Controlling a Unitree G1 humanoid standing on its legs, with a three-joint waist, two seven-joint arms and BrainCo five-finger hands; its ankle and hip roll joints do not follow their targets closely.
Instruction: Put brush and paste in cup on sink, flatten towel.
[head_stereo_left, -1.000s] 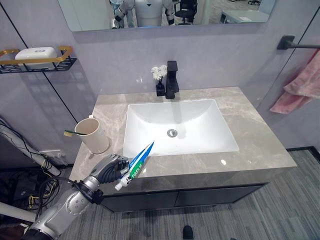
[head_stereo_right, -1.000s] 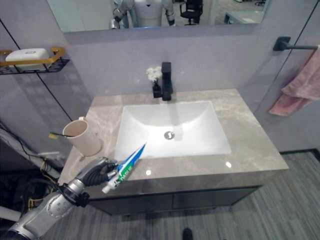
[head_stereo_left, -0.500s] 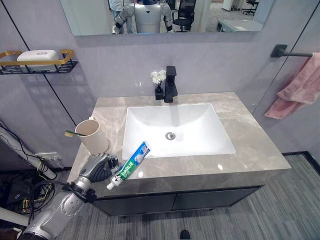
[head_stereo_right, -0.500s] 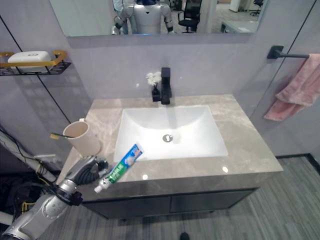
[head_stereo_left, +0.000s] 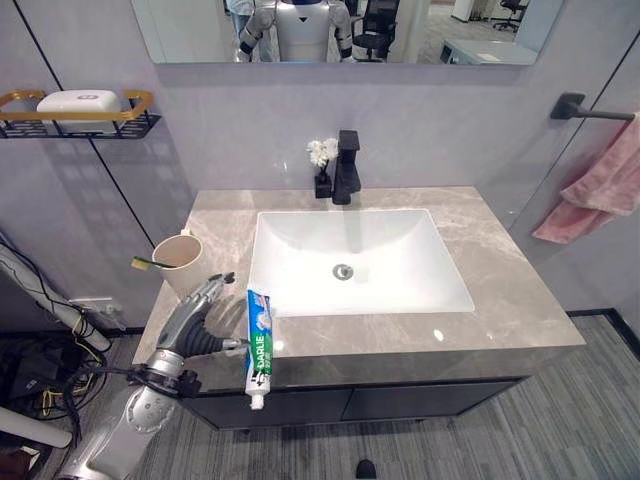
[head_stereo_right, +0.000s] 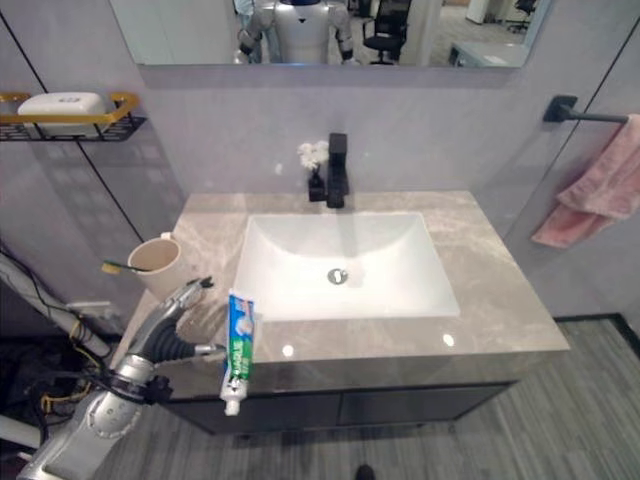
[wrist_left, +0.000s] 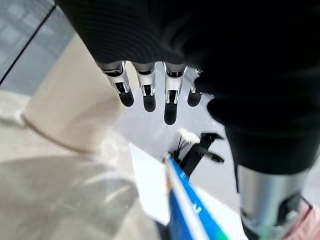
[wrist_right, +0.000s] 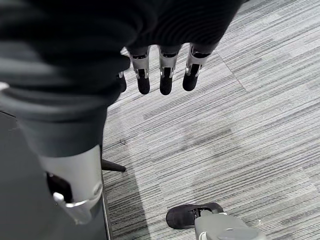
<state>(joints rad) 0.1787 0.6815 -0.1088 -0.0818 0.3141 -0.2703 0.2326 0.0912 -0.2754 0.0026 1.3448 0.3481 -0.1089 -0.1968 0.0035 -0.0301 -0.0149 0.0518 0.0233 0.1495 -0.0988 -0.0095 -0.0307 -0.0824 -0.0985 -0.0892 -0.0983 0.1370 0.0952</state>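
Observation:
My left hand (head_stereo_left: 195, 320) hovers over the counter's front left corner, open, its fingers straight and pointing at the beige cup (head_stereo_left: 183, 262). A toothbrush (head_stereo_left: 143, 264) with a green handle sticks out of that cup. The toothpaste tube (head_stereo_left: 258, 340) points front to back beside the thumb, cap toward me and past the counter's front edge; the thumb tip meets its side. In the left wrist view the blue tube (wrist_left: 187, 210) lies between the straight fingers and the thumb, with the cup (wrist_left: 70, 110) at the left. A pink towel (head_stereo_left: 600, 190) hangs bunched from a black bar. My right hand (wrist_right: 162, 80) hangs open over the floor.
The white sink basin (head_stereo_left: 355, 255) is set in the grey marble counter (head_stereo_left: 500, 290). A black faucet (head_stereo_left: 346, 165) and a small vase of white flowers (head_stereo_left: 320, 160) stand behind it. A gold wall shelf (head_stereo_left: 75, 105) with a soap dish hangs at the left.
My left hand has opened from curled round the tube. The tube has swung from slanting toward the basin to pointing front to back, cap toward me over the counter's front edge.

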